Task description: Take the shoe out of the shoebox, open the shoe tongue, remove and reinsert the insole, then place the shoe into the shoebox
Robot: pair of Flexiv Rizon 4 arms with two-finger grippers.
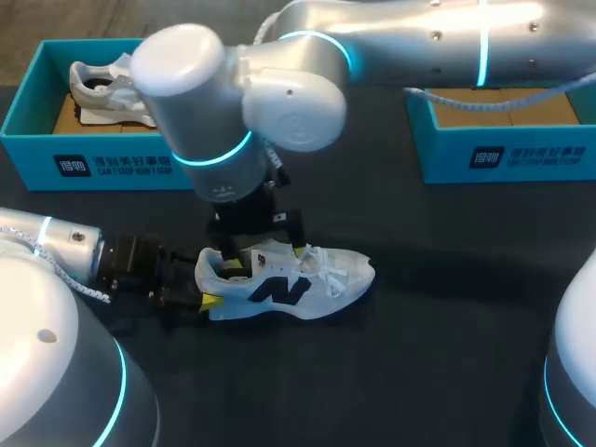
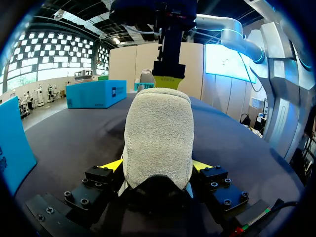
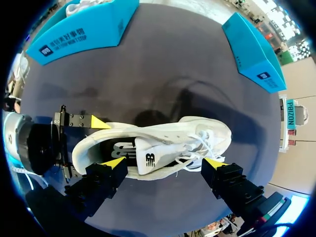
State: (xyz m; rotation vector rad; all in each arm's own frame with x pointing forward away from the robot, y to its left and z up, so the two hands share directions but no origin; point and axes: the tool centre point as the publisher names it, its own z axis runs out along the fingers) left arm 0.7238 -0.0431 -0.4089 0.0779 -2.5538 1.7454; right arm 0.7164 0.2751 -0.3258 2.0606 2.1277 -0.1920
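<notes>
Nearest the left wrist camera, the shoe is seen heel-on, pinched at the heel from both sides by the left hand. It is stood on its sole on the worktop, well apart from the blue shoebox. The right hand is hung over the opening, fingers spread, nothing pinched. Opening the tongue is judged the step in hand. Next, the tongue would need to be pinched and drawn toward the laces so that the insole is exposed.
</notes>
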